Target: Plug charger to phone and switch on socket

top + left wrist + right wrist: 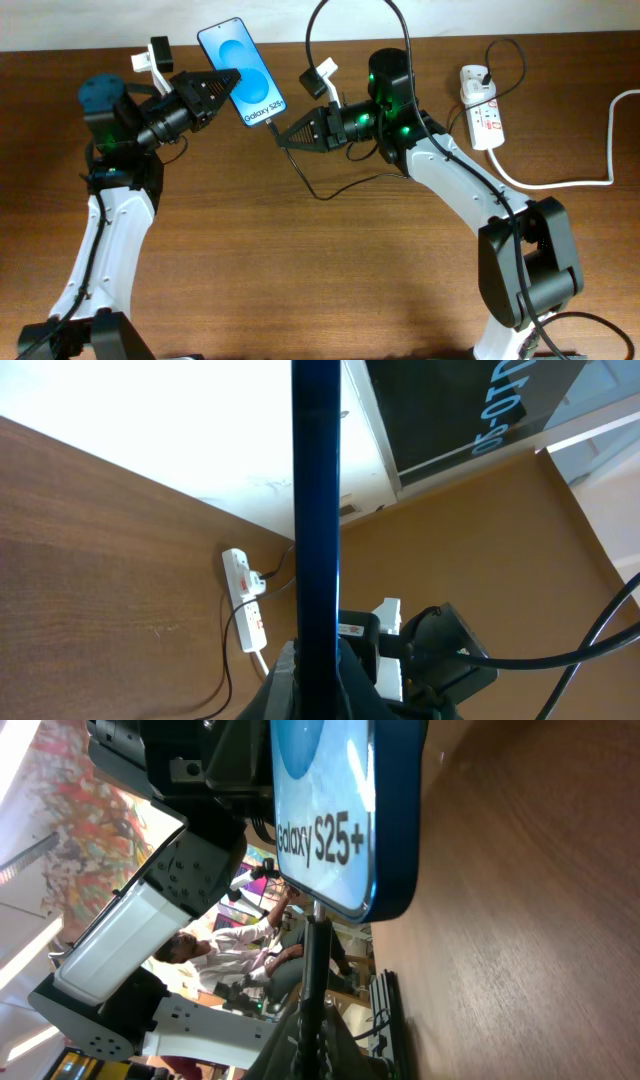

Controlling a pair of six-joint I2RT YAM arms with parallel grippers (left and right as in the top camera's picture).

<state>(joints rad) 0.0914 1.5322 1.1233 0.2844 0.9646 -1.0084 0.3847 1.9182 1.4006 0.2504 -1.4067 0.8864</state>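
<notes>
Left end effector (230, 82) is clamped on the phone (241, 72), its fingers closed over the phone's left long edge. The phone's bright blue screen faces up and it is held slantwise above the far middle of the counter (320, 270). In the left wrist view the phone (315, 510) shows edge-on as a thin dark blue strip rising from between the fingers. The right end effector (279, 135) is shut on the plug end of the charger (310, 45), right at the phone's bottom short edge. In the right wrist view the black plug (314, 955) rises from the fingers to meet that edge below the "Galaxy S25+" text; whether it is fully seated cannot be told. From the plug the thin black cable loops up past the right arm. The socket (482, 108) lies well apart at the far right, with its thick white cord (560, 183) curving away
</notes>
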